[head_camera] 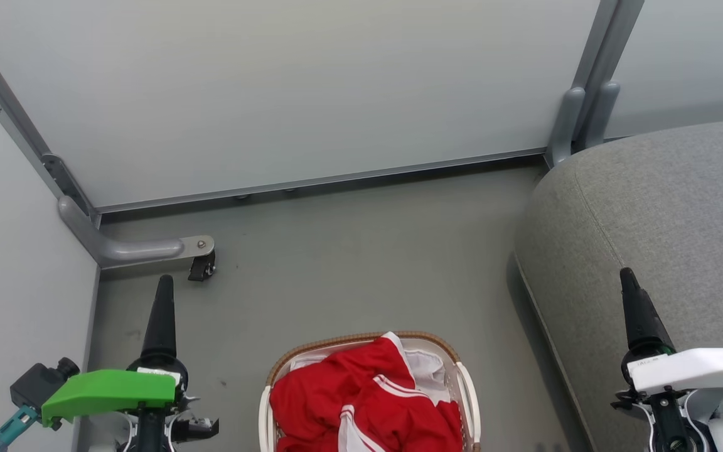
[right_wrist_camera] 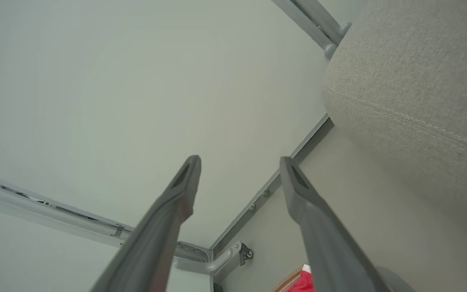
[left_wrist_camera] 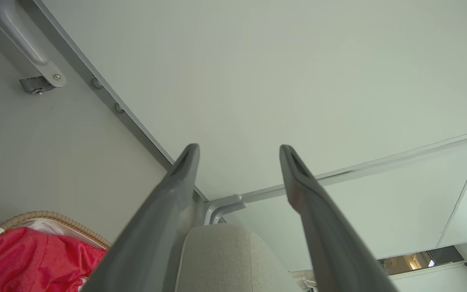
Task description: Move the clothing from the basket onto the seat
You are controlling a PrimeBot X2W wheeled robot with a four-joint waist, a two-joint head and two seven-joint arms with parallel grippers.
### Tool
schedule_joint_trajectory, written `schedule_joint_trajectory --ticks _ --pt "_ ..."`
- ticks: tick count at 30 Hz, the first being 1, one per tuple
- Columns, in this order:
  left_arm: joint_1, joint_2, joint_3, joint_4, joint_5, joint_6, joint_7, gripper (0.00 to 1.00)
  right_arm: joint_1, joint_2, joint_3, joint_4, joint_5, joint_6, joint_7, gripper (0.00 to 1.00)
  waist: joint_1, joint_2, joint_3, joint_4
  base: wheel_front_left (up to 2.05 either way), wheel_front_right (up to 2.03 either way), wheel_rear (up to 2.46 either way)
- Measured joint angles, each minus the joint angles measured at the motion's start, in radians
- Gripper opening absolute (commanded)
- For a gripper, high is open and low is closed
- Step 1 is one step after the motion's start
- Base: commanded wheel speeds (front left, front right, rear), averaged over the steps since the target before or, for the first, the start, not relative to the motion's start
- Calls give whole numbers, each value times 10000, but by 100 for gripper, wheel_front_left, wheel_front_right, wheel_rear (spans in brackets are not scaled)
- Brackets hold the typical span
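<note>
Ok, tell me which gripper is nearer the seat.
The right gripper, with the white cover: it shows against the grey seat. The left gripper, with the green cover, sits beyond the basket.

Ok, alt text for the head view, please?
A white basket heaped with red clothing sits on the grey floor, a grey seat to its right. The left hand and right hand hang open at either side, touching nothing.

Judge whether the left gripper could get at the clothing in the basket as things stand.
Probably yes: the left gripper is open, and the clothing lies uncovered in the basket, nothing standing between them.
</note>
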State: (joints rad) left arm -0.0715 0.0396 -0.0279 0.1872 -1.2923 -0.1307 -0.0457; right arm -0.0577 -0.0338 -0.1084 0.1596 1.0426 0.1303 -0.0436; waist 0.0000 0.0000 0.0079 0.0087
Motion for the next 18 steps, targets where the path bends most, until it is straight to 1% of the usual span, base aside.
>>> schedule_joint_trajectory --ticks 4,8,11,18 --pt "1 6 0 -196 748 2 -136 100 5 -15 81 -199 -961 0 -121 100 0 0 11 16 0 0 0" --pt "2 10 -77 -290 1804 88 -265 100 52 -31 151 -244 -1643 0 -276 100 0 0 23 19 0 0 0" --pt "8 12 -148 -339 2441 167 -362 100 67 -36 194 -247 -2094 0 -366 100 0 0 33 18 0 0 0" --pt "58 17 -384 -420 3764 182 -575 100 118 -48 213 -205 -3124 0 -564 100 0 0 41 32 0 0 0"
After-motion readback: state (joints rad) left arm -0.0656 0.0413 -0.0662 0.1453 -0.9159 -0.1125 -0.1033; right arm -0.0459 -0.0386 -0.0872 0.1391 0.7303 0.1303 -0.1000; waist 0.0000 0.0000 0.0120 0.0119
